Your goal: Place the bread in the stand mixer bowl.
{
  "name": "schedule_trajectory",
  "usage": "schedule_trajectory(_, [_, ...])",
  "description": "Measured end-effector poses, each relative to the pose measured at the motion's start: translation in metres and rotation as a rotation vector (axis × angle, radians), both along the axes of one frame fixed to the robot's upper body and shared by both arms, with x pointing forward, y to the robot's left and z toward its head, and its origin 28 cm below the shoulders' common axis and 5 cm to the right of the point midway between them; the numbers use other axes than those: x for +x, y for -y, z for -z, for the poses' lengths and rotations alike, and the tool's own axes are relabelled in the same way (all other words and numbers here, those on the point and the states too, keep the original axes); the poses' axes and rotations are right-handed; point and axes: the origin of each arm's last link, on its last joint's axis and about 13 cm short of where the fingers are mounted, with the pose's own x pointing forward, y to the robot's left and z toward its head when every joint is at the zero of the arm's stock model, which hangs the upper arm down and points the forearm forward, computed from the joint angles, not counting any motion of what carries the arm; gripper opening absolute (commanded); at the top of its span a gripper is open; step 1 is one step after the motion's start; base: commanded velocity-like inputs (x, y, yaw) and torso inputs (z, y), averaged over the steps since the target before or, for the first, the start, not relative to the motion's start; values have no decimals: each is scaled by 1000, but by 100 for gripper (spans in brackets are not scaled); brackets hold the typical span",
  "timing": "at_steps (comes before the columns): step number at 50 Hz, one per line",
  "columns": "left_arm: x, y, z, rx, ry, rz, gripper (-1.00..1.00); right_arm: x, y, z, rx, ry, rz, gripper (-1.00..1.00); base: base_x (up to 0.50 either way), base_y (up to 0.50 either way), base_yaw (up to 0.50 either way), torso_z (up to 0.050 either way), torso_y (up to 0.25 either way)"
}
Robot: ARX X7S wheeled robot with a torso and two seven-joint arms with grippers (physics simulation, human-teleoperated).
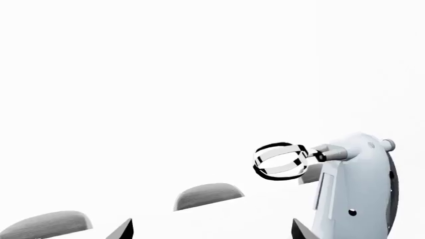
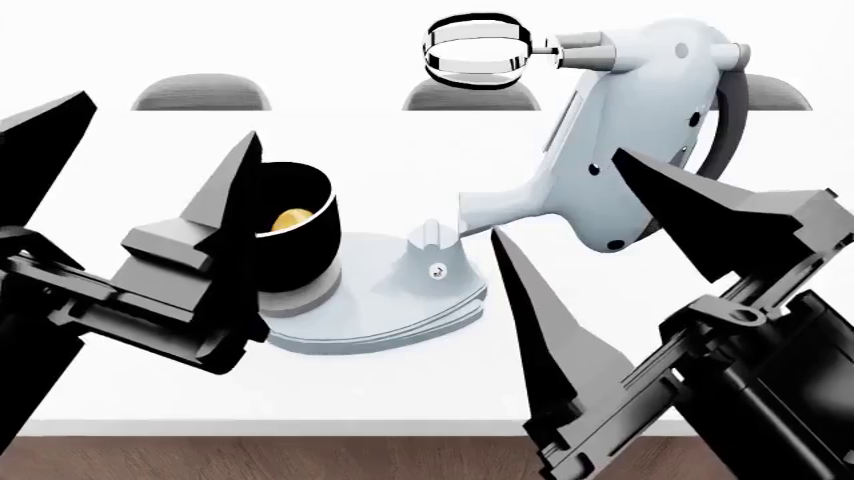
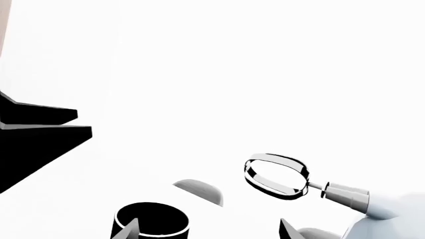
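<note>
Both sets of fingers, right gripper (image 2: 587,260) and left gripper (image 2: 154,115), are spread empty; the bread (image 2: 291,218) sits inside the stand mixer bowl (image 2: 296,240) on the white tabletop (image 2: 400,400).

White table (image 2: 400,390), grey chairs (image 2: 200,95) behind, wood floor (image 2: 267,458)

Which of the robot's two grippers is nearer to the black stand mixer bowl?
Left. The left gripper is open right beside the stand mixer bowl, which holds the bread. The right gripper, also open, sits across the mixer base, farther off.
</note>
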Motion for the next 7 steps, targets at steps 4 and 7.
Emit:
schedule_trajectory(4, [-1,0,-3,-3,15,-4,100,-2,1,-3,8,9,1,100,0,0,0,0,0])
schedule_trajectory(7, [-3,1,-5,-3,26,-4,100,-3,1,-7,13,18,2,100,0,0,0,0,0])
